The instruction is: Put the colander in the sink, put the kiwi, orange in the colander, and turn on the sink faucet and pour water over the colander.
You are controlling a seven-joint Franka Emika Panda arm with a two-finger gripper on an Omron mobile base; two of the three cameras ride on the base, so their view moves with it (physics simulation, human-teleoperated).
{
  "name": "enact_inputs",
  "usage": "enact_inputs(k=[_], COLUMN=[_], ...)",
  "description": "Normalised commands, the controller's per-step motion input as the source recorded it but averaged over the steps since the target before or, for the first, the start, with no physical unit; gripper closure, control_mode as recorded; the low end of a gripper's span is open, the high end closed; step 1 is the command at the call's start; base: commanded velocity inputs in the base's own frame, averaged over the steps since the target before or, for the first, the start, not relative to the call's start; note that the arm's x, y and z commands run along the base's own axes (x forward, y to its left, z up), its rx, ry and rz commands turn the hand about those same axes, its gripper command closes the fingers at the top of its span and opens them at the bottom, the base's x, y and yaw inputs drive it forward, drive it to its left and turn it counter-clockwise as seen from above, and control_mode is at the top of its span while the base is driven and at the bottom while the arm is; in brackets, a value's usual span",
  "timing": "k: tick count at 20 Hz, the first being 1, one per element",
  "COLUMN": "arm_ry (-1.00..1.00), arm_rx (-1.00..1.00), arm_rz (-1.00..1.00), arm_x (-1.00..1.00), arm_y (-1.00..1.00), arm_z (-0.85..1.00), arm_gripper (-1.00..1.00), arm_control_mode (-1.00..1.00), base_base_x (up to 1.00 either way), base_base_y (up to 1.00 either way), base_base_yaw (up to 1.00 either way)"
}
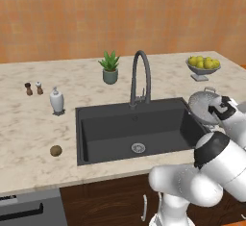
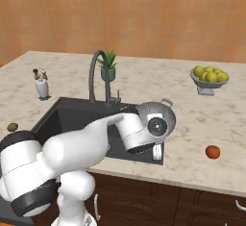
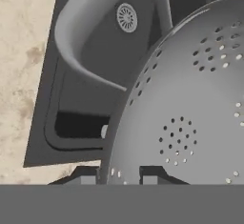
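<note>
Scanning left to right in the left base view: shakers [image 1: 33, 88] and a white bottle [image 1: 56, 100] sit at 9 o'clock of the sink [image 1: 96, 124], and the kiwi [image 1: 55, 150] lies on the counter [image 1: 29, 124] near the sink's 8 o'clock corner. Plant [image 1: 110, 68] and faucet [image 1: 140, 78] stand at the sink's 12 o'clock edge, spout arched over the basin. Drain [image 1: 138, 147] sits low centre.

Your gripper [image 3: 121, 174] is clamped narrow on the colander [image 2: 156, 119] rim, one finger [image 3: 86, 176] on each side of the wall in the hand view. The colander is lifted and tilted, hanging over the sink's 3 o'clock rim, not yet inside. Fruit bowl [image 1: 203, 66] is at 1 o'clock of the sink; the orange [image 2: 212, 151] rests on the counter at 4 o'clock of the colander in the right base view, well apart.

Risks for you:
- The rim pinch is off-centre, so the colander could swing or slip if you move fast.
- Lowering too soon could catch its base on the sink edge.
- Releasing it tilted could leave it on its side.
- Swinging too far toward 12 o'clock could knock the faucet.
</note>
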Motion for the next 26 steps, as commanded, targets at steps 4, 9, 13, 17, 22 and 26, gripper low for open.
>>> enact_inputs(k=[4, 9, 13, 17, 22, 26], arm_ry=[0.27, 0.30, -0.04, -0.04, 0.01, -0.02], arm_rx=[-0.19, -0.06, 0.00, 0.00, -0.10, -0.04], arm_rz=[0.51, 0.33, 0.32, 0.27, 0.09, 0.09], arm_x=[0.03, 0.35, 0.36, 0.23, 0.40, 0.61], arm_y=[0.20, 0.13, 0.51, 0.55, 0.50, 0.32], arm_z=[0.05, 0.01, -0.41, -0.44, -0.39, -0.54], arm_gripper=[1.00, 1.00, 1.00, 1.00, 1.00, 1.00], arm_control_mode=[-1.00, -1.00, -1.00, -1.00, -1.00, -1.00], base_base_x=[0.00, 0.00, 0.00, 0.00, 0.00, 0.00], base_base_y=[0.00, 0.00, 0.00, 0.00, 0.00, 0.00], base_base_yaw=[0.00, 0.00, 0.00, 0.00, 0.00, 0.00])
